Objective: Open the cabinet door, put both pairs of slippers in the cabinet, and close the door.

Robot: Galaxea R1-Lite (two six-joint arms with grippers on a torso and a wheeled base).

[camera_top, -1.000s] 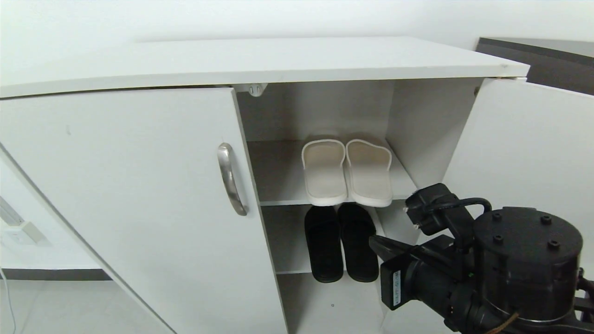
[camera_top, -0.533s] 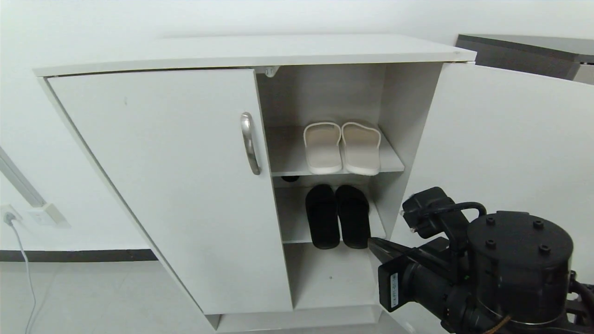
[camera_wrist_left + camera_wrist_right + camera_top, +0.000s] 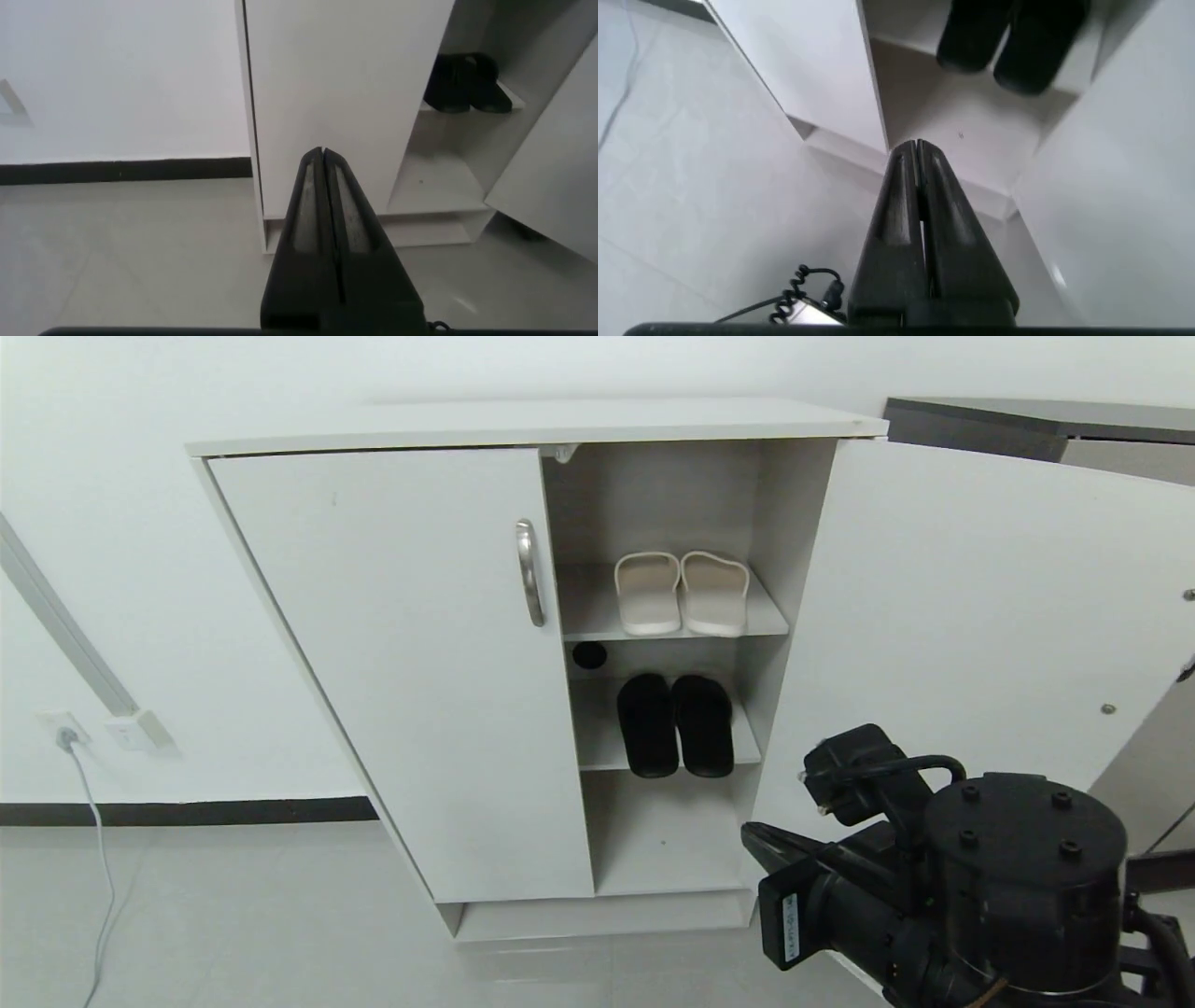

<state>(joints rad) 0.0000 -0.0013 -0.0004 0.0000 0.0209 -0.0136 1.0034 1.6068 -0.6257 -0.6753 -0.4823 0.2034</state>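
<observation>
Against the white wall, looking at the cabinet (image 3: 523, 425), its left door (image 3: 401, 663) lying shut and its right door (image 3: 962, 616) standing wide open toward the right. Seeing bare floor (image 3: 233, 915) stretching in front of the plinth, leaving open room below and to the left. Finding the right arm (image 3: 1018, 887) hanging low at the right, in front of the open door's lower edge, forearm pointing across toward the bottom compartment. Noting the right gripper (image 3: 918, 149) pressing its fingers together, holding nothing, touching nothing, hovering above the floor in front of the plinth and short of the bottom compartment. Noting the left gripper (image 3: 321, 154) likewise pressing its fingers flat together, empty, aiming at the shut door's lower part from well back over the floor. Spotting the white slippers (image 3: 681, 593) sitting side by side on the upper shelf, near its front edge. Spotting the black slippers (image 3: 674, 725) lying side by side on the shelf below, reaching its front edge. Catching the metal handle (image 3: 529, 572) standing upright along the shut door's inner edge
</observation>
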